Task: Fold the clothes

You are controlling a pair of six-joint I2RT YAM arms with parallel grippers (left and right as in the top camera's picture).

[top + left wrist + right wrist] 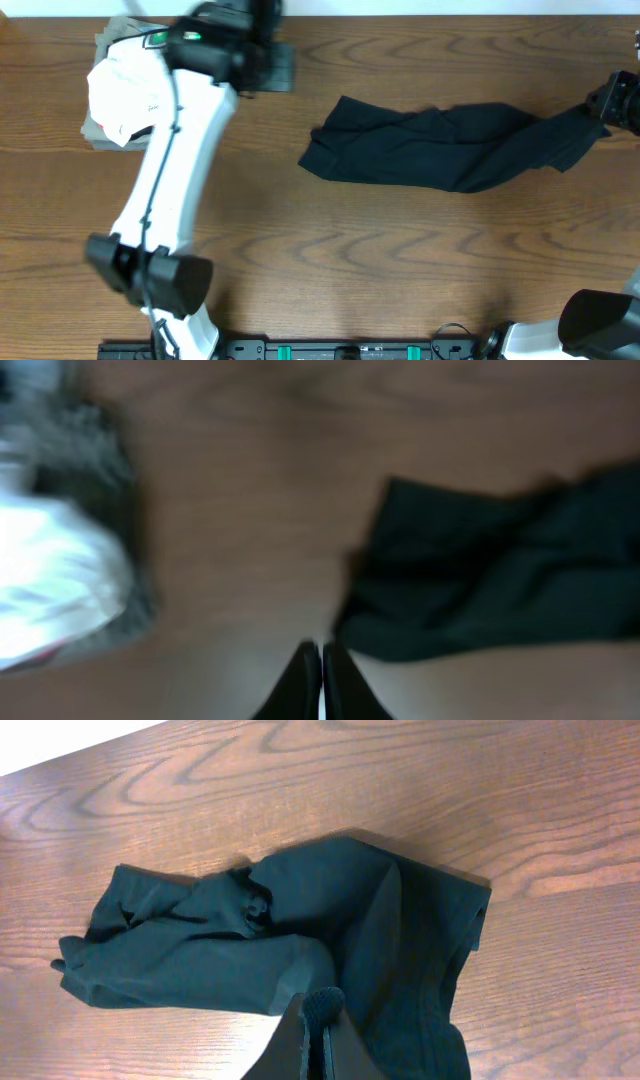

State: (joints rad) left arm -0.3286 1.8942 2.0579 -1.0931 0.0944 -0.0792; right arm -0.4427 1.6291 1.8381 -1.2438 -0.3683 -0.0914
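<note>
A dark garment (440,150) lies crumpled and stretched lengthwise on the wooden table (400,270). Its right end runs up to the right gripper (612,100). Well to its left sits a pile of folded clothes (120,88), white on top. The left gripper (268,64), blurred, hovers between pile and garment, nearer the pile.

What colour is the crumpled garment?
The garment is dark green, nearly black, clearest in the right wrist view.

Garment (450,148) right of centre, folded pile (120,95) far left
</note>
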